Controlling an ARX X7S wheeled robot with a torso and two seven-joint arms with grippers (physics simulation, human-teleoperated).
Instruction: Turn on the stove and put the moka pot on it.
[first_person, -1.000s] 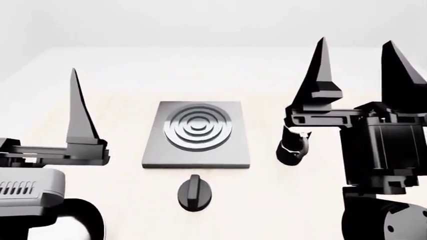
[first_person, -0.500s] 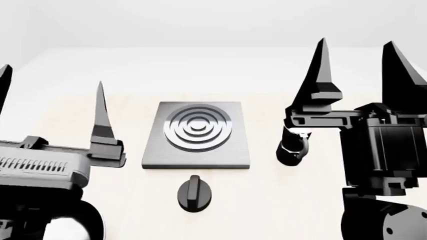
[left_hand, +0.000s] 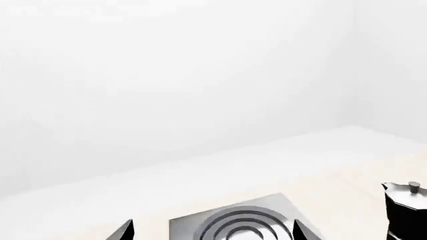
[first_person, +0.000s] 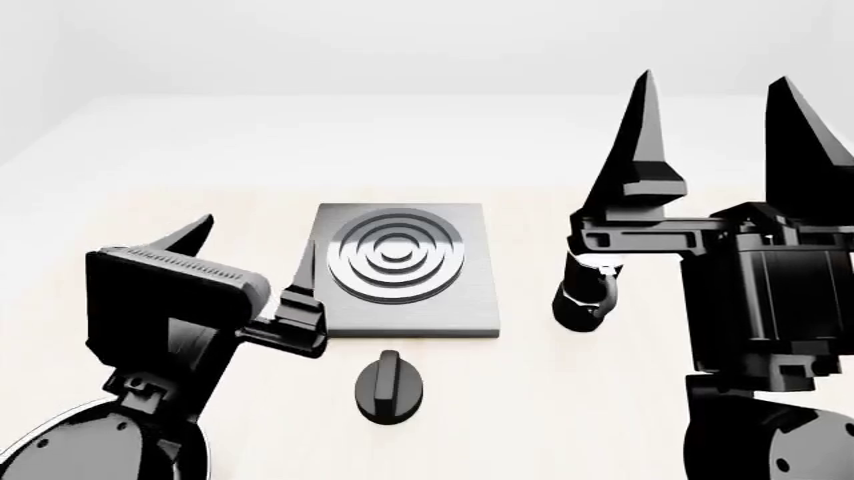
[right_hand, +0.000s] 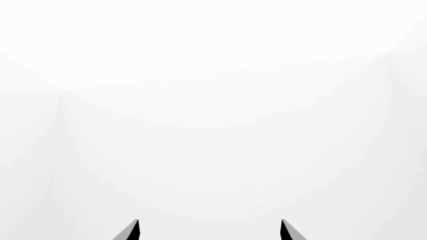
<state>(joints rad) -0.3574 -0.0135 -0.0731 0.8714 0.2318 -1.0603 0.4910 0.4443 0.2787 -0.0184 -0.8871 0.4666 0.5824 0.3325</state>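
On a pale table, the stove sits bare, its concentric rings carrying nothing, while the moka pot stands upright on the tabletop well off to the plate's right, only its top partly screened in the head view by the right gripper. The left wrist view shows the pot more plainly, silver lid on, just beyond the plate's far edge from that arm. Neither half of the task appears done: the round black knob lies untouched in front of the plate, with no gripper on it, and whether the ridge marks on or off cannot be read from these views. The left gripper hangs low at the plate's left edge, fingers spread wide and empty, pointing across the rings; it is the nearer of the two to the knob and looks the likelier candidate to turn it. The right gripper is raised above the table, its two fingers parted and holding nothing, aimed at blank wall in its own wrist view, so the pot sits below and behind it, not between its fingers. Judged from this layout, both steps remain: the knob to be turned, then the pot to be grasped, carried left and set on the rings
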